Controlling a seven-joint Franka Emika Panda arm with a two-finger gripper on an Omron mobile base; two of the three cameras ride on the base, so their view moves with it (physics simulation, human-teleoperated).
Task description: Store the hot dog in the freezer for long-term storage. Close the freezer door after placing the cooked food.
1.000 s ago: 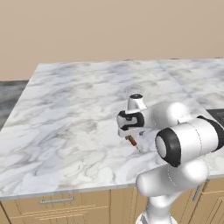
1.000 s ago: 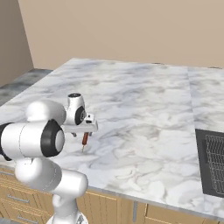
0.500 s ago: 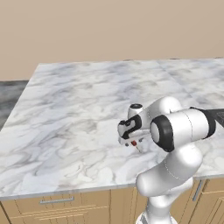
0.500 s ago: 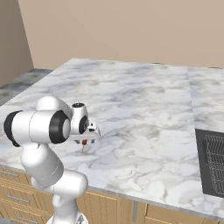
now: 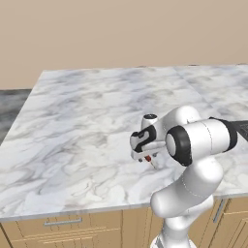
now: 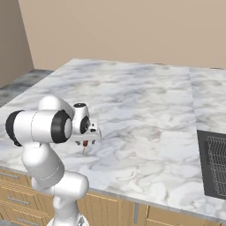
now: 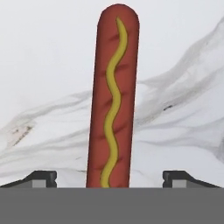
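In the left base view you have the white arm bent low over the white, grey-veined marble counter point(image 5: 87, 121), with the two-finger gripper point(image 5: 147, 157) pointing down near the counter's front edge, toward its right half; a sliver of the reddish-brown hot dog point(image 5: 148, 158) shows just under the hand, lying on the marble. From the right base view you see the same hand hanging over the front-left part of the counter, the hot dog a small red-brown sliver beneath it, and a black wire-grated cooktop panel point(image 6: 215, 165) set into the counter by its right edge, well apart from the arm. Your hand view looks straight down on the long sausage with its wavy yellow mustard line, lying flat on the marble between the two dark fingertips point(image 7: 40, 178), which stand spread wide on either side without touching it.
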